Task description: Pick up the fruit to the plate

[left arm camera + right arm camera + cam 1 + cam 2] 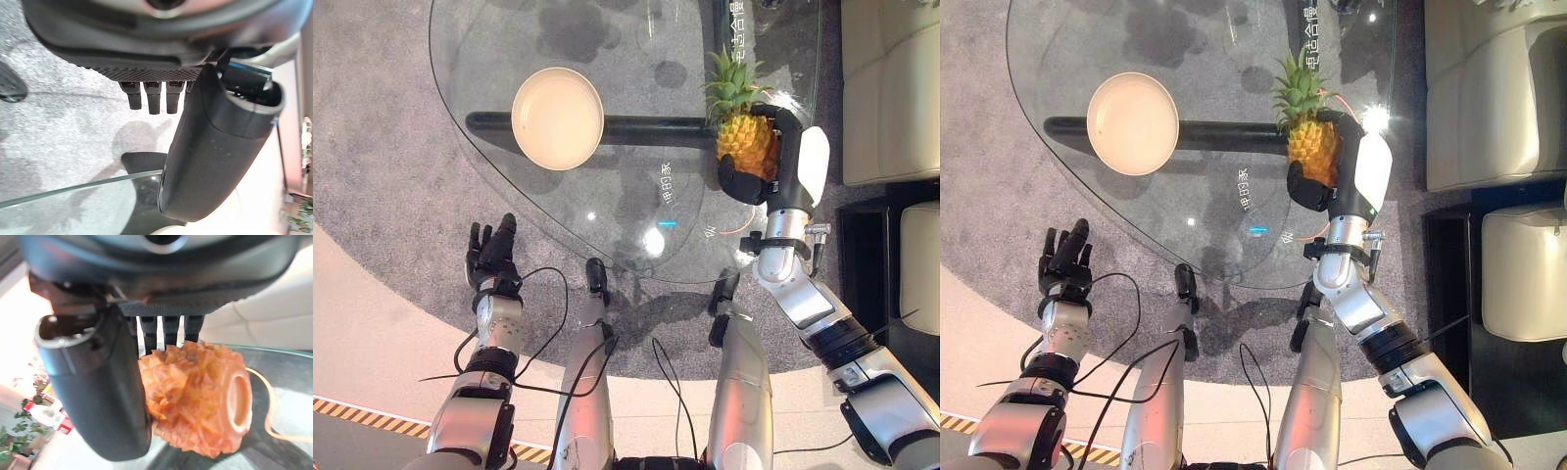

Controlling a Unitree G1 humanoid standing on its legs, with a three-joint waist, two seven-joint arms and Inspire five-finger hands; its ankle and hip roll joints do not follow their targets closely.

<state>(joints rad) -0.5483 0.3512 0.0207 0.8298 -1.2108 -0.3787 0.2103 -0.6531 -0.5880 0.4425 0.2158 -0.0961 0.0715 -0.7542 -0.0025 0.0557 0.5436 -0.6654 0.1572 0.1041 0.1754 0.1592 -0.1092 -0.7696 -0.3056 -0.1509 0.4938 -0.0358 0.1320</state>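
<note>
An orange pineapple (745,139) with a green leafy crown is held up over the right side of the round glass table (636,225). My right hand (781,157) is curled round it, thumb on the near side and fingers behind; the right wrist view shows the pineapple (195,399) pressed between thumb and fingers. A cream plate (557,117) lies on the table's left part, well to the left of the pineapple. My left hand (490,255) hangs open over the carpet, below the table's near left edge, holding nothing.
Cream sofa cushions (891,88) stand to the right of the table, with a dark low surface (867,245) beside them. Grey carpet (382,176) surrounds the table. A dark bar of the table base (646,125) runs under the glass.
</note>
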